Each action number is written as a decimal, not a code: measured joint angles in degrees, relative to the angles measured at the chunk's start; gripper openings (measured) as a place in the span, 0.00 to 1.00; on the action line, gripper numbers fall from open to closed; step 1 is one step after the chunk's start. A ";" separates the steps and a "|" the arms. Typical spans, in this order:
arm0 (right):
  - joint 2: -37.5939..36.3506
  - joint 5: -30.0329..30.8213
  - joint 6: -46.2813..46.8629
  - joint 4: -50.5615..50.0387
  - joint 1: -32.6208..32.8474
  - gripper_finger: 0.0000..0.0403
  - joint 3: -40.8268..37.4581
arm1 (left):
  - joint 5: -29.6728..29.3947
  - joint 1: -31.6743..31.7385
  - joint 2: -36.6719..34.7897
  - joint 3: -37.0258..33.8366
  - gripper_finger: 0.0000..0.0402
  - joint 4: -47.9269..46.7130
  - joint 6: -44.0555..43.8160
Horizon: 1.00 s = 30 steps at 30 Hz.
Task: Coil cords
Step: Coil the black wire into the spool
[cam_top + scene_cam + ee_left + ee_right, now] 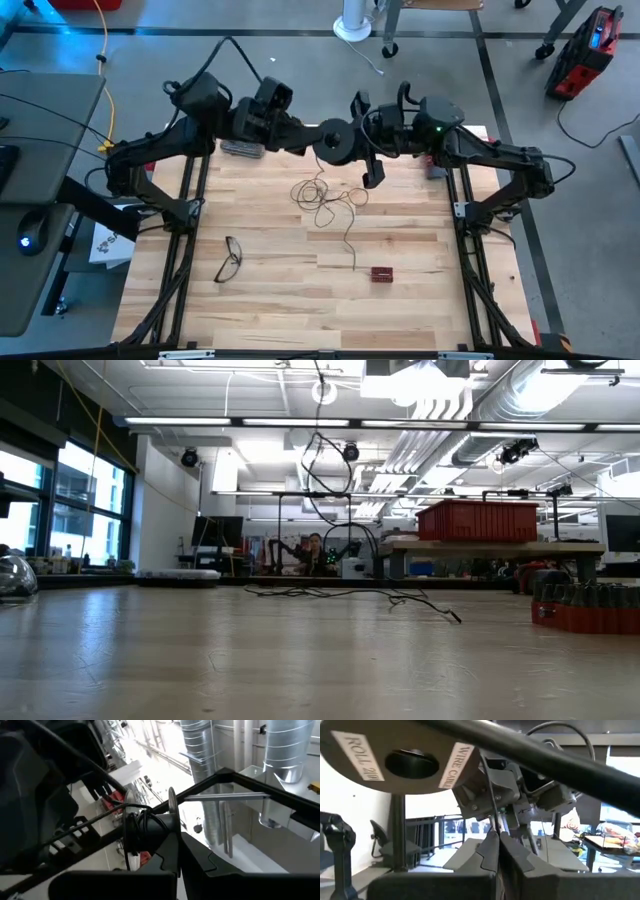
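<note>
Reel [333, 141]: I see it raised above the far edge of the bench [300, 300], between my 2 arms; its round flange faces the overhead camera.
Left end effector [179, 851]: fingers pressed together on the reel's flange, edge-on in the left wrist view, with dark wire wound on the hub beside them.
Right end effector [498, 836]: fingers closed on the thin wire [489, 795] that runs up to the reel; a label on the reel's face is readable just above them.
Wire on bench [325, 196]: loose loops lie below the reel, near the far middle of the bench, and 1 strand trails toward the near side and ends near a small red block [382, 273].
Eyeglasses [230, 259]: lying on the left half of the bench, well apart from the wire.
</note>
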 joint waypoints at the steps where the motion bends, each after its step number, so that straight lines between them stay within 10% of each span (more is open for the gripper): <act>1: 0.07 0.34 0.05 0.48 -0.01 0.00 0.03 | 0.16 0.37 0.00 0.00 0.00 0.57 0.41; 10: 0.20 4.27 1.39 6.26 0.12 0.03 0.01 | 1.19 2.48 0.02 0.00 0.00 8.68 1.63; 20: 0.35 8.14 1.42 7.03 1.62 0.34 -0.06 | 1.01 2.47 -0.07 0.11 0.00 11.60 1.67; 30: 2.28 12.97 -0.04 7.33 2.37 0.36 -0.06 | -0.80 2.32 -0.09 0.11 0.00 13.53 2.36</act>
